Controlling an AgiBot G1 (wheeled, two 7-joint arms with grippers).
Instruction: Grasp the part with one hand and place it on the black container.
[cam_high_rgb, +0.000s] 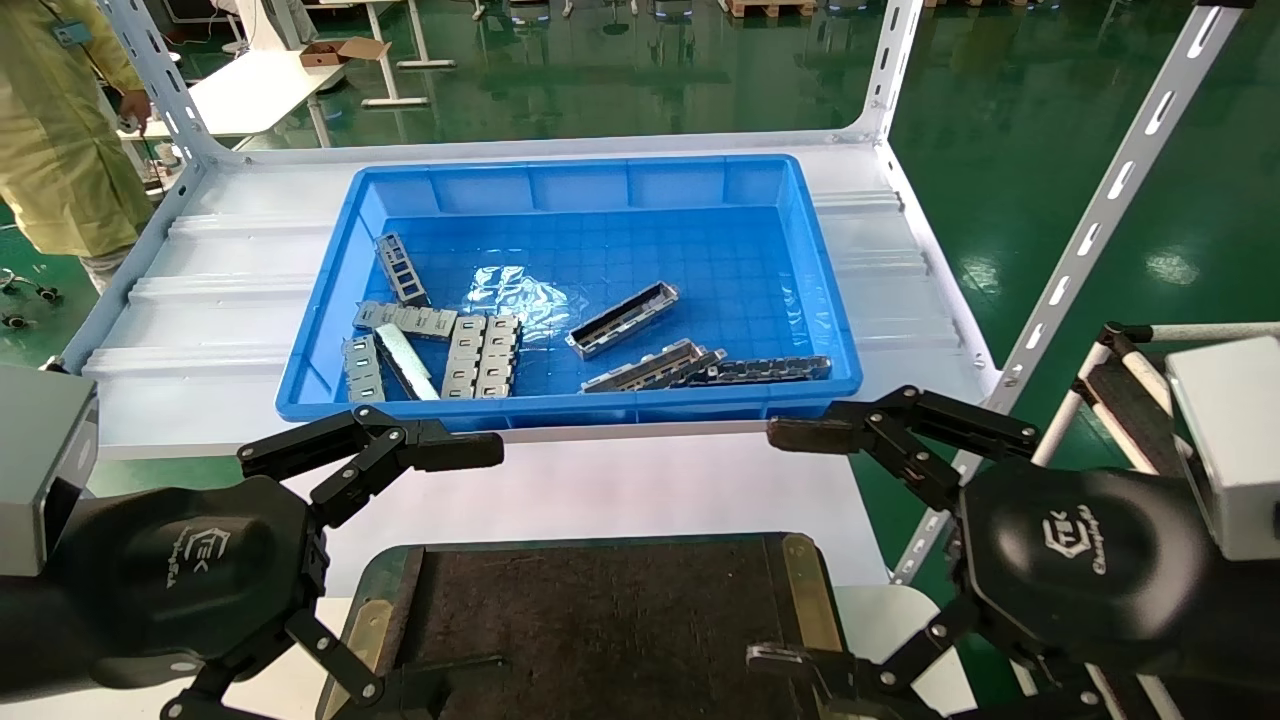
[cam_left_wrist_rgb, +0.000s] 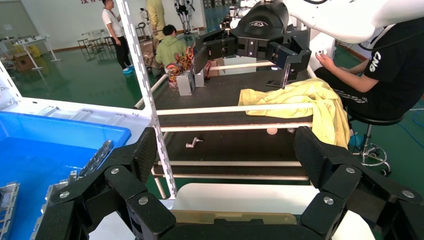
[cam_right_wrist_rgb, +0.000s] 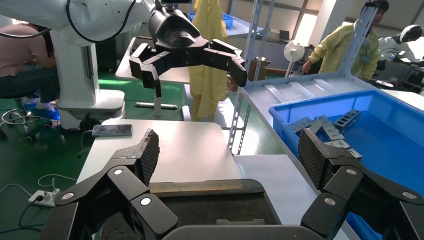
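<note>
Several silver-grey parts lie in the blue bin (cam_high_rgb: 600, 190); one part (cam_high_rgb: 622, 319) lies slanted near its middle, others (cam_high_rgb: 430, 350) cluster at the front left. The black container (cam_high_rgb: 600, 620) sits on the near table, with a brass strip (cam_high_rgb: 800, 590) on its side. My left gripper (cam_high_rgb: 460, 560) is open and empty over the container's left end. My right gripper (cam_high_rgb: 790, 548) is open and empty over its right end. The left wrist view shows my left gripper (cam_left_wrist_rgb: 227, 150) open, and the right wrist view shows my right gripper (cam_right_wrist_rgb: 227, 155) open above the container (cam_right_wrist_rgb: 200, 205).
The bin rests on a white shelf (cam_high_rgb: 220, 300) with slotted uprights (cam_high_rgb: 1100, 210). A person in a yellow coat (cam_high_rgb: 55, 120) stands at the far left. A rack of white rods (cam_high_rgb: 1120, 380) stands at the right. The white table (cam_high_rgb: 620, 490) lies between bin and container.
</note>
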